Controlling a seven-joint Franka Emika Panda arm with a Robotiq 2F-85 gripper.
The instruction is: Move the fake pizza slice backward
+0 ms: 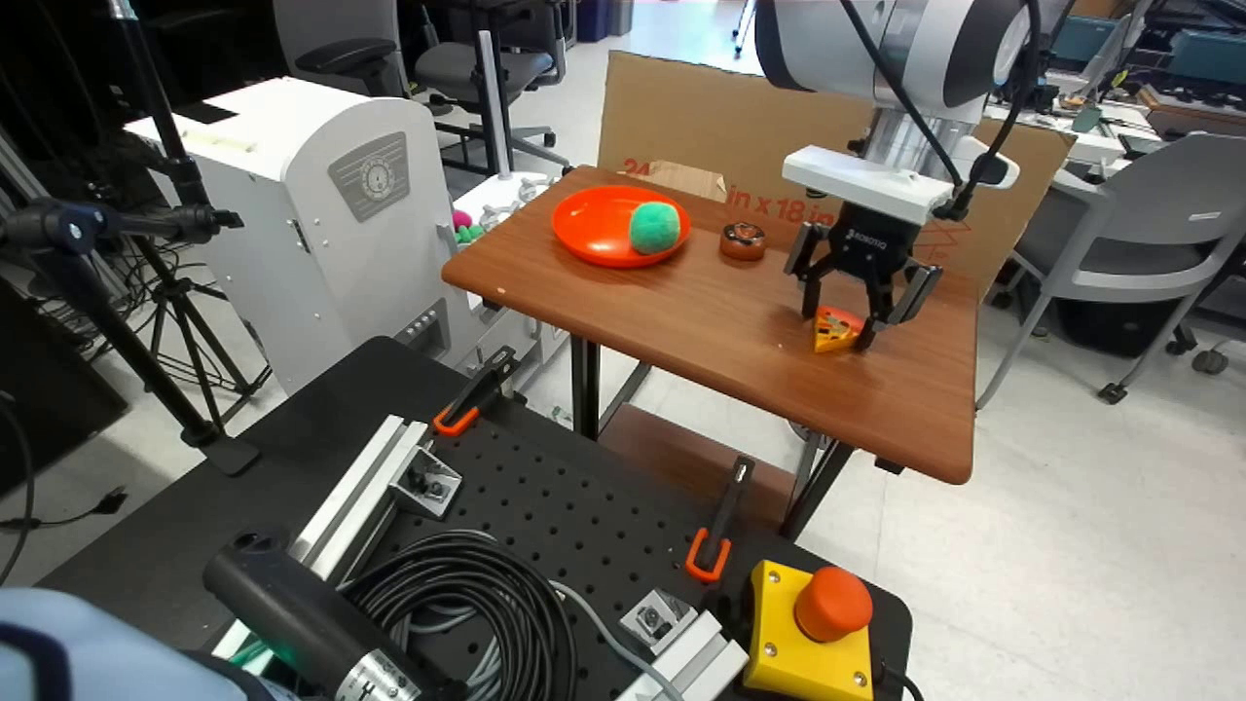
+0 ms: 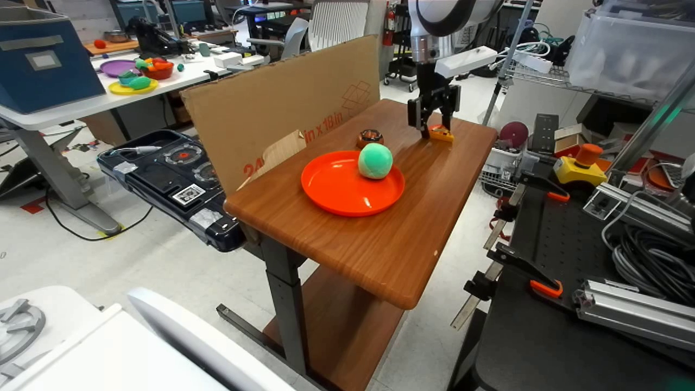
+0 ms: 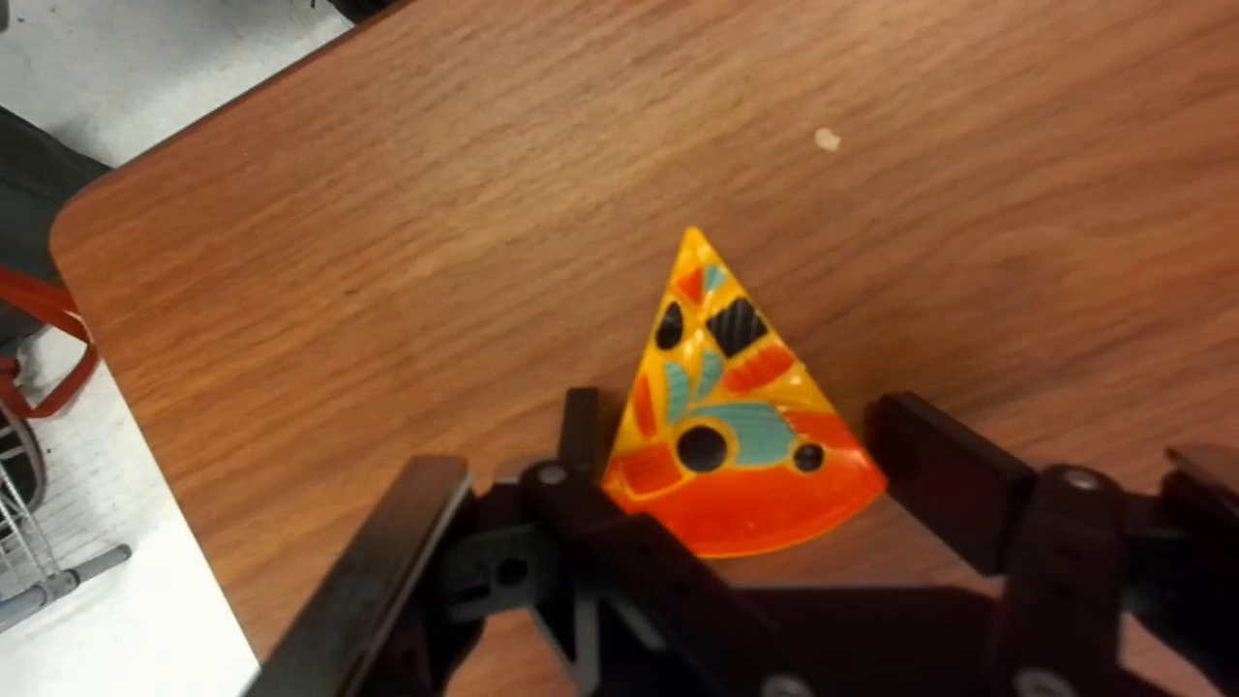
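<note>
We see the fake pizza slice point(image 3: 740, 426) on the brown bench point(image 1: 701, 302), decorated face up, between the fingers point(image 3: 953, 489) of the pincer point(image 1: 836, 322). In the wrist view its narrow tip points up the frame, leaning slightly left, and its rounded red crust faces down toward the pincer's body; the long axis runs almost upright there. In both exterior views we read that axis as running across the bench: tip toward the long edge beside the black worktop point(image 1: 321, 409), crust toward the cardboard panel point(image 1: 701, 127). The fingers stand apart, flanking the slice at its crust corners, with little room either side; we cannot tell whether they press on it.

Around it, we find a small dark brown round object point(image 1: 743, 241) near the cardboard, between the pincer and the orange plate point(image 2: 336, 190). The plate is well apart from the slice, toward the opposite end of the bench, and carries a green ball point(image 2: 375, 161). The panel stands upright along the bench's other long edge, a wall on the crust's side. In the wrist view a pale speck point(image 3: 827, 139) lies beyond the tip, off to the right.
</note>
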